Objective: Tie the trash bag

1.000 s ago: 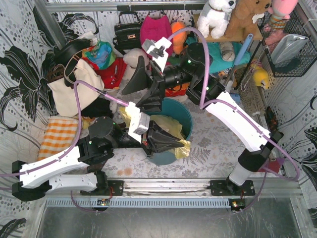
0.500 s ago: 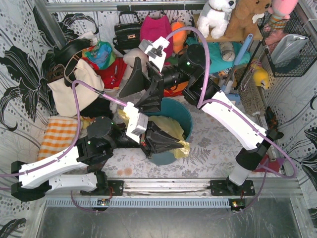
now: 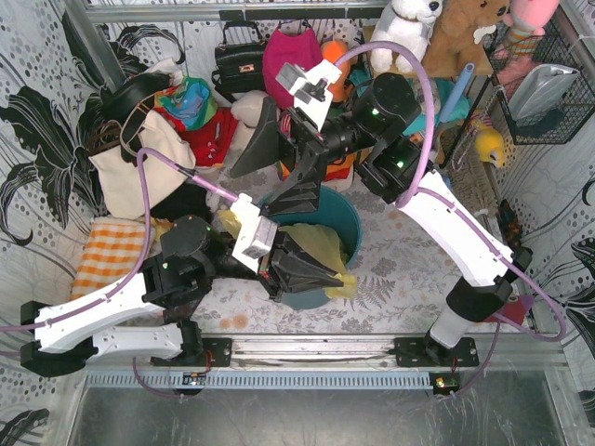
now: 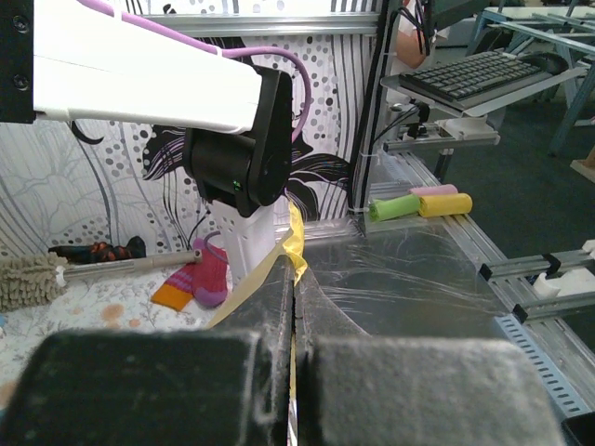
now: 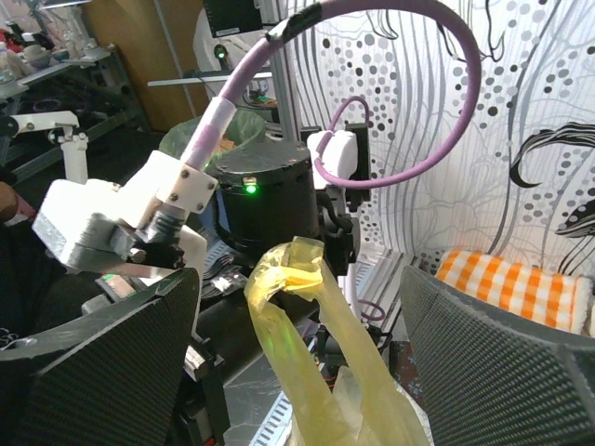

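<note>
One trash bag (image 5: 284, 344) in one teal bin (image 3: 353, 218), left claw (image 4: 293, 297) pinching it, right claw (image 5: 297, 279) spread wide.

This is a robotics lab with a staged work cell inside it. In the top view, robot arms (image 3: 456, 232) are bolted to an aluminium rail (image 3: 316, 346) at 6 o'clock. Black-and-white patterned cloth (image 3: 37, 111) is hung as walls at 9 and 3 o'clock. Household props crowd the far side: handbags (image 3: 240, 60) at 12 o'clock, plush toys (image 3: 409, 28) at 1 o'clock and a wire basket (image 3: 548, 84) at 2 o'clock. Past the cloth, the left wrist view shows bare aluminium framing (image 4: 376, 111) and a computer keyboard (image 4: 469, 76) on a desk at 1 o'clock. The right wrist view shows metal racks (image 5: 65, 74) at 10 o'clock.
</note>
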